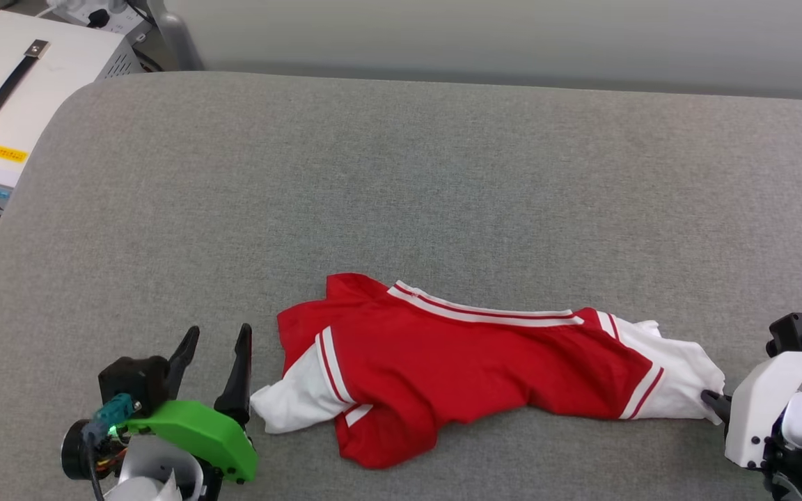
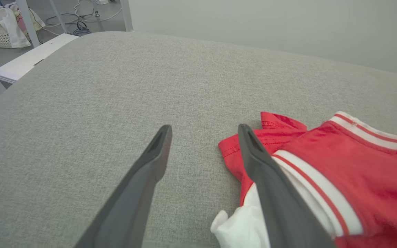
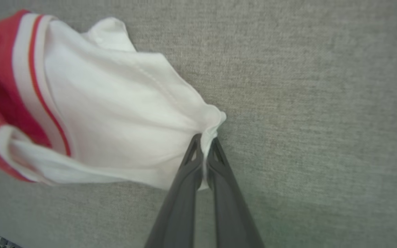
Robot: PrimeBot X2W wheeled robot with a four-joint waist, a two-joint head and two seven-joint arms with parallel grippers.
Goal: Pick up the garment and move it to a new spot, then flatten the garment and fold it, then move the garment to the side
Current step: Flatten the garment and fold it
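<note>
The right gripper [image 3: 204, 141] is pinching the tip of a white sleeve of the garment [image 1: 457, 355], and its two dark fingers [image 3: 184, 186] are pressing tight together on the cloth. In the head view this grip is showing at the lower right of the frame. The left gripper [image 1: 218, 334] is sitting at the lower left with its fingers spread wide, holding nothing. The finger nearer the shirt is just beside the other white sleeve. The garment is lying bunched and wrinkled across the lower middle of the frame on the grey cushion [image 1: 401, 174], red in the middle and white at both ends. A white box [image 1: 60, 83] with a black handle is sitting in the upper left corner, beside the cushion
</note>
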